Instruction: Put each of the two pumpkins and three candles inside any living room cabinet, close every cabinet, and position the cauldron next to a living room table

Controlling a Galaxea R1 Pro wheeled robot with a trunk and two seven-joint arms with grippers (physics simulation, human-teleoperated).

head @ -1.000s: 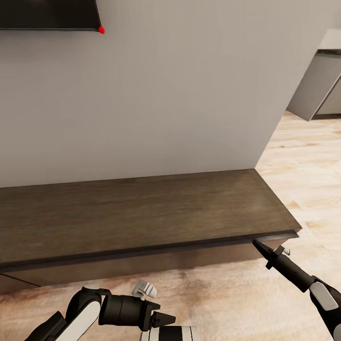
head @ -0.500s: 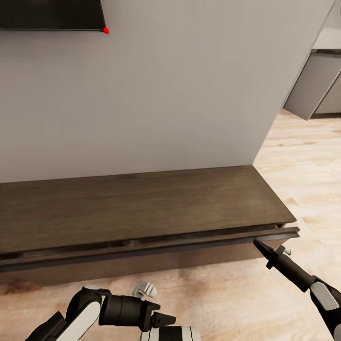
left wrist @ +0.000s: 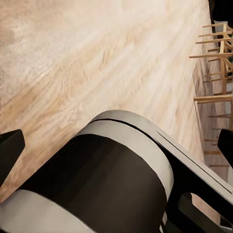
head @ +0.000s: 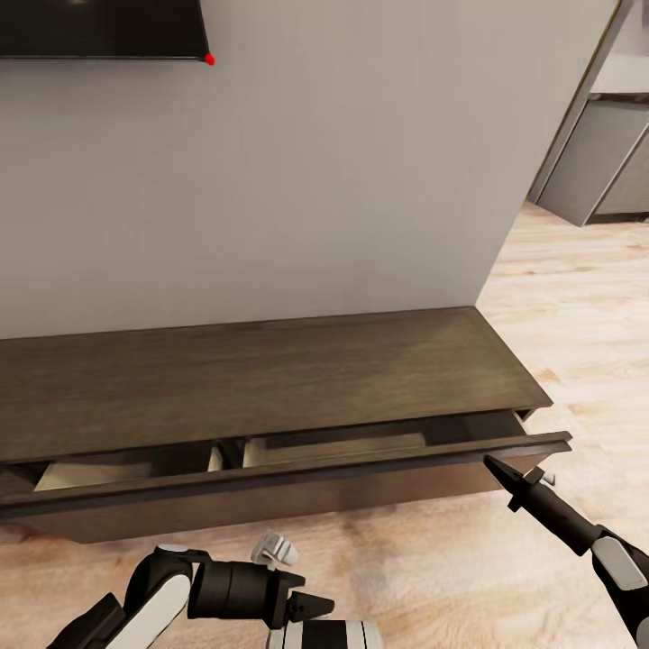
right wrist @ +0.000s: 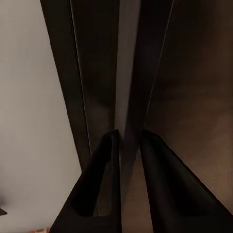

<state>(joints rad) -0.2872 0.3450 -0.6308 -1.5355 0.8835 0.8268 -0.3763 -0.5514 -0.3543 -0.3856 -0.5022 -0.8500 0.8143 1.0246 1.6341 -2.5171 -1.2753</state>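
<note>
**Drawer pulled partly open**

The right gripper (head: 491, 463) reaches up and left, its two fingers (right wrist: 104, 179) pinched on the top edge of the drawer front (head: 297, 469) at its right end. The cabinet (head: 252, 379) sits against the grey wall (head: 342, 180). Its drawer is part way out, with pale wood inside. The left gripper (head: 311, 606) rests low and near over the wood floor (head: 577, 297), with its tips spread apart.

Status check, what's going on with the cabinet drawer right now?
Right gripper pinching the drawer front's edge. Cabinet drawer partly open, pale insides visible. Left gripper idle, low over the floor. Nothing blocking.
</note>
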